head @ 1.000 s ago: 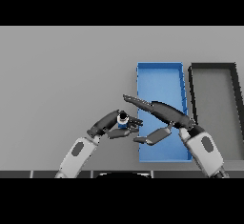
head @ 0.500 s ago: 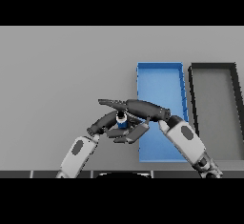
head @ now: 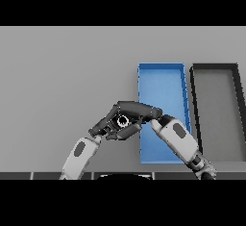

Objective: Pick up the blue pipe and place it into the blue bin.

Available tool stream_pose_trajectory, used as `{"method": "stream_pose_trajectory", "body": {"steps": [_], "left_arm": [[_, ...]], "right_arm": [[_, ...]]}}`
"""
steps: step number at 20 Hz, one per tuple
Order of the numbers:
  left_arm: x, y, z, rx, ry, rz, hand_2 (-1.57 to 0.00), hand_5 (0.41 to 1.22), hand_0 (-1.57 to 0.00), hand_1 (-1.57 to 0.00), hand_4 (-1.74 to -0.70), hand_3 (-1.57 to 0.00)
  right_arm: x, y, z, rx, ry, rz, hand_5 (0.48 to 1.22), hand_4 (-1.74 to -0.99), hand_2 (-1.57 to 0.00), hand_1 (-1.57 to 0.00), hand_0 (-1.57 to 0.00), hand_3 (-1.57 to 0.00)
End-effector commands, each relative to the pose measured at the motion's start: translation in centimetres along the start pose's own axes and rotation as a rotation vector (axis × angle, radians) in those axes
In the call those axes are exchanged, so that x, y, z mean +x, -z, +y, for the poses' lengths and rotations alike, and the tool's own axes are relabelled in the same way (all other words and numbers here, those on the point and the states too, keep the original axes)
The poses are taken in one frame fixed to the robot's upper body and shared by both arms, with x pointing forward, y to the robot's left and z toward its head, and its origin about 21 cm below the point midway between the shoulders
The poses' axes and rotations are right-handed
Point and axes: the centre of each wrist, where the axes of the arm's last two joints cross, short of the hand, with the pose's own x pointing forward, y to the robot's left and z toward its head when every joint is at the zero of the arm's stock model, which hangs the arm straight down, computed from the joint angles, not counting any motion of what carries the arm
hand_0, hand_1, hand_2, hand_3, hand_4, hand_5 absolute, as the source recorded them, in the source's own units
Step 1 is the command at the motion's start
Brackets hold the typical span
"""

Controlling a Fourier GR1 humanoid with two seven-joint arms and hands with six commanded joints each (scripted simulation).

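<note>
Just left of the open-topped blue rectangular bin (head: 161, 83), at frame centre, your left hand (head: 108, 126) and right hand (head: 137, 110) meet, both curled around the small blue pipe (head: 122, 121); its long axis cannot be told. Carry it right.

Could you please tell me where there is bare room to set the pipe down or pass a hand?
The upper half of the blue bin is bare, and so is the black bin beside it. The grey table left of both bins is open. It is crowded where the left hand and right hand meet over the pipe.
</note>
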Motion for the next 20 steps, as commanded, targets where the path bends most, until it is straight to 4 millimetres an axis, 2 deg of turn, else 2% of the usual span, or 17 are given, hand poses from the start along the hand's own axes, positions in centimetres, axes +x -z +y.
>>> {"method": "stream_pose_trajectory", "body": {"steps": [1,3,5,8,11,12,13,15,17,20], "left_arm": [[0.0,-0.1,-0.1,-0.003,0.004,-0.007,-1.56,1.221,-1.57,-1.57,-1.70,-1.33],[0.2,-0.1,0.2,0.001,0.011,-0.017,-1.55,1.221,-1.57,-1.57,-1.72,-1.37],[0.1,0.1,0.2,0.000,0.009,-0.025,-1.55,1.221,-1.57,-1.57,-1.73,-1.40],[0.1,0.2,-0.2,0.006,0.016,-0.033,-1.56,1.221,-1.57,-1.57,-1.73,-1.44],[0.3,-0.3,-0.2,0.017,0.019,-0.008,-1.56,1.221,-1.57,-1.57,-1.73,-1.43],[0.4,-0.2,0.1,0.021,0.031,-0.008,-1.57,1.221,-1.57,-1.57,-1.73,-1.26],[0.3,-0.2,0.0,0.017,0.050,-0.008,-1.34,1.221,-1.45,-1.37,-1.63,-1.05],[0.3,-0.4,0.3,-0.003,0.089,-0.003,-0.85,1.221,-0.94,-0.88,-1.41,-0.67],[0.1,-0.6,0.7,-0.042,0.096,0.011,-0.55,1.221,-0.60,-0.56,-1.25,-0.43],[0.1,-0.7,0.9,-0.063,0.104,0.065,-0.28,0.984,-0.31,-0.29,-1.09,-0.22]], "right_arm": [[0.0,-0.2,0.1,-0.007,-0.004,-0.010,0.869,-1.481,-1.33,-1.33,-1.32,-1.23],[0.0,0.1,0.3,-0.002,-0.035,-0.049,0.996,-1.474,-1.42,-1.42,-1.41,-1.35],[0.0,0.0,0.5,0.001,-0.050,-0.064,1.077,-1.481,-1.47,-1.47,-1.47,-1.43],[-0.2,0.0,0.9,-0.003,0.024,-0.076,1.147,-1.490,-1.52,-1.52,-1.52,-1.50],[-0.2,-0.1,1.0,-0.015,0.060,-0.067,1.183,-1.494,-1.55,-1.55,-1.54,-1.53],[-0.3,-0.1,1.2,-0.024,0.070,-0.065,1.191,-1.495,-1.55,-1.55,-1.55,-1.54],[-0.3,-0.1,1.2,-0.035,0.063,-0.062,1.197,-1.496,-1.55,-1.55,-1.55,-1.55],[-0.1,-0.1,1.2,-0.047,0.057,-0.057,1.206,-1.497,-1.56,-1.56,-1.56,-1.56],[0.0,0.6,1.2,-0.058,0.047,-0.030,1.211,-1.498,-1.56,-1.56,-1.56,-1.56],[-0.1,0.1,1.5,-0.065,0.050,-0.047,1.216,-1.498,-1.57,-1.57,-1.57,-1.57]]}}
